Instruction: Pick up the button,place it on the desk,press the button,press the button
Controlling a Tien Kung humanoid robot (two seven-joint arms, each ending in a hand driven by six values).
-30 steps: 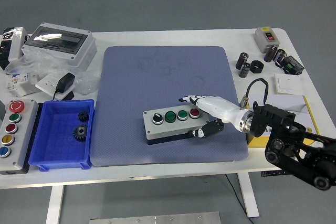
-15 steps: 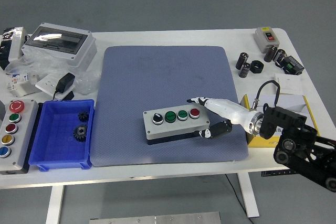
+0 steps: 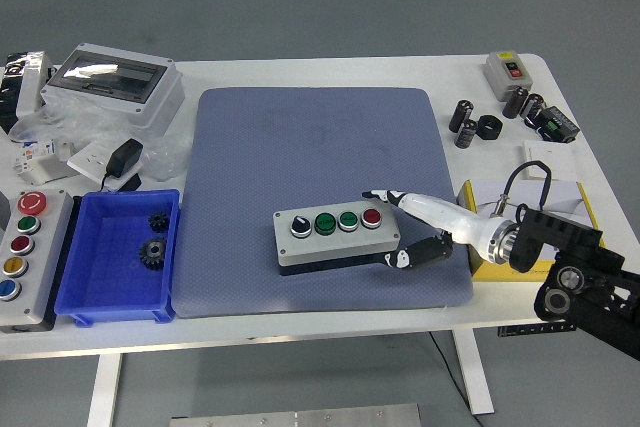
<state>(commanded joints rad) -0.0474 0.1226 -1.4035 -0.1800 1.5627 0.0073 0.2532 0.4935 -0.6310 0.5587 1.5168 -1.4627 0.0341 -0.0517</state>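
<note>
A grey button box [image 3: 336, 237] lies on the blue mat [image 3: 315, 192]. Its top carries a black selector knob, two green buttons and a red button [image 3: 371, 215] at the right end. My right hand [image 3: 405, 227] is just right of the box. Its white fingers [image 3: 400, 198] stretch out past the box's far right corner, near the red button. The black thumb [image 3: 415, 255] sits by the box's near right corner. The hand holds nothing. My left arm is out of view.
A blue bin [image 3: 118, 255] with two black gears stands left of the mat. A second button panel [image 3: 25, 252] lies at the left edge. A grey enclosure [image 3: 115, 82] sits at back left. Black cylinders [image 3: 480, 122] and a yellow-edged box [image 3: 540, 212] lie at right.
My right hand has pulled back a little to the right, but its fingertips are still near the red button. The box has not moved.
</note>
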